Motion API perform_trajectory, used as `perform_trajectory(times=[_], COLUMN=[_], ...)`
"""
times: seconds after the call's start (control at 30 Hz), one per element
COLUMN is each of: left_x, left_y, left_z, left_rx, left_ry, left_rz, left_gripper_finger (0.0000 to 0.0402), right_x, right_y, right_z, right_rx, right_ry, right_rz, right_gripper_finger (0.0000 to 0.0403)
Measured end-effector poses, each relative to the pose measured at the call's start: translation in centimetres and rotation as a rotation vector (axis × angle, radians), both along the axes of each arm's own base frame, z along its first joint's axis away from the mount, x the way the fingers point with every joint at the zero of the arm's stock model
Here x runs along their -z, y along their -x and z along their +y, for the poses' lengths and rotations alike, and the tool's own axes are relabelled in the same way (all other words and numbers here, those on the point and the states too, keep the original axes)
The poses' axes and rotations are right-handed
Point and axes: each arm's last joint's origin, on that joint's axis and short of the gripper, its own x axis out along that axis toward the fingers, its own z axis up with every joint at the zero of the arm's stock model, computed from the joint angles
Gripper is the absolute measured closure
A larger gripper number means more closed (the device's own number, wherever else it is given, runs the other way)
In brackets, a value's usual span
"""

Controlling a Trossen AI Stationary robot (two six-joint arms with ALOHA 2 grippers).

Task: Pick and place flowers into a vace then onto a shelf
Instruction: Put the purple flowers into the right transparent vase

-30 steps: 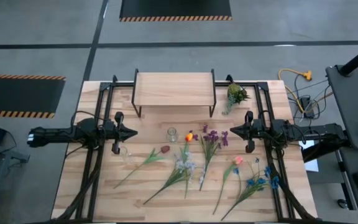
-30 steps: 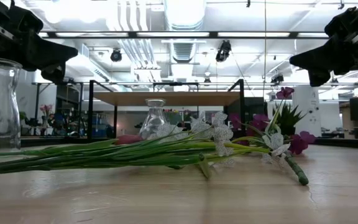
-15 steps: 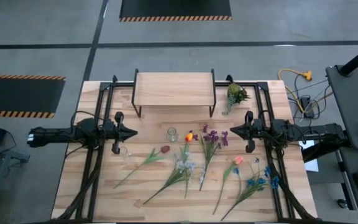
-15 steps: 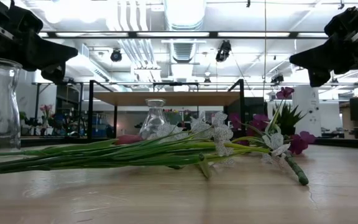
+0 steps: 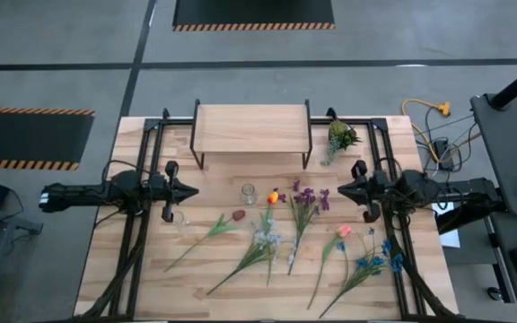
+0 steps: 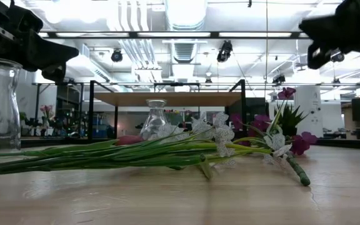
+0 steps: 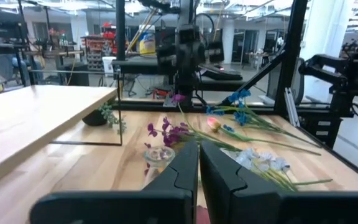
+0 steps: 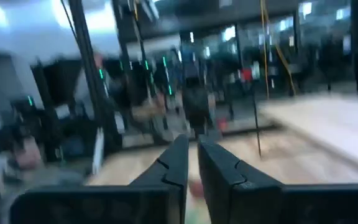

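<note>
Several loose flowers lie flat on the tabletop: a dark red one, whitish ones, purple, pink, blue and an orange head. A small glass vase stands upright among them, and a second glass vase stands by the left arm. The shelf stands at the far middle. My left gripper hovers shut, left of the small vase. My right gripper hovers barely open, right of the purple flowers, high above the table. In the left wrist view the small vase and purple flowers lie ahead.
A short leafy sprig sits right of the shelf. Black frame rails run along both sides of the table. An orange cable and a side desk lie off the right edge. Bare wood shows along the near left.
My right gripper has risen and drawn back a little toward the table's right edge, starting to open. The left arm, the flowers and the vases have kept still.
</note>
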Motion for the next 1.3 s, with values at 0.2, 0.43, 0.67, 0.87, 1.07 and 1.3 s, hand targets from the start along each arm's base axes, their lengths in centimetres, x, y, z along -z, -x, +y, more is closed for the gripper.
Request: perform_trajectory(times=[0.2,0.43,0.67,0.87,1.07,1.3], left_x=[-0.1,-0.1,-0.1,-0.1,0.0,0.0], left_y=[0.0,0.0,0.0,0.0,0.0,0.0], left_z=[0.0,0.0,0.0,0.0,0.0,0.0], left_rx=[0.000,0.000,-0.001,-0.001,-0.001,-0.001], left_ry=[-0.002,-0.002,-0.002,-0.002,-0.002,-0.002], left_rz=[-0.008,-0.007,-0.008,-0.015,-0.003,0.005], left_gripper_finger=[0.0402,0.0402,0.0402,0.0402,0.0402,0.0402], right_x=[0.0,-2.5,-6.6,-7.6,-8.5,-9.7], right_y=[-0.2,-1.0,-3.4,-6.3,-8.9,-11.0], right_z=[-0.3,-0.5,-0.4,-0.6,0.5,3.1], right_rx=[0.076,0.165,0.193,0.352,0.344,0.381], right_ry=[-0.087,-0.197,-0.167,-0.375,-0.516,-0.573], right_rz=[0.081,0.111,0.174,0.372,0.488,0.630], right_gripper_finger=[0.0292,0.0210,0.0203,0.0213,0.0216,0.0216])
